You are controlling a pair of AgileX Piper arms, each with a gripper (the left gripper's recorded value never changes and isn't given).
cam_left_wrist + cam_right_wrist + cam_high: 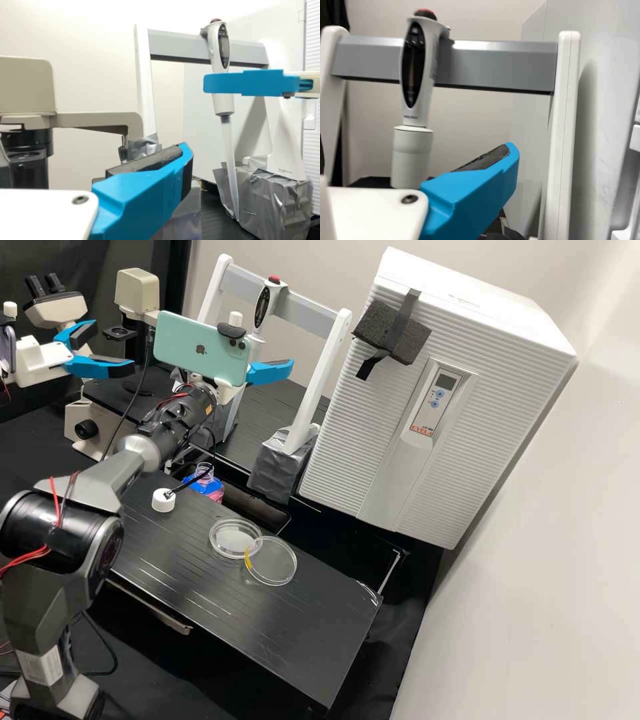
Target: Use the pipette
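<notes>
Pipette (264, 305) hangs upright on the grey crossbar (308, 308) of a white stand at the back of the bench, red button on top, not held by anything. The stand's foot is wrapped in grey tape (280, 463). Right gripper (260, 360) sits just in front of the pipette's lower body with its fingers spread, pinching nothing. One blue finger (270, 371) sticks out past a teal smartphone (200, 347) mounted on that wrist (the other finger is hidden behind the phone). Left gripper (110, 345) is at the bench's back left corner beside a microscope (87, 427), fingers spread, also empty, well apart from the pipette. On the raised black board (300, 633) at the bench's front, two clear petri dishes (235, 537) (272, 561) overlap near the board's middle, something small and yellow (248, 561) between them. A white cap (163, 500) and a bottle of pink liquid (208, 484) sit at the board's back edge. A white ribbed appliance (413, 460) stands along the bench's right edge, with a black foam block (392, 327) strapped to its front.
</notes>
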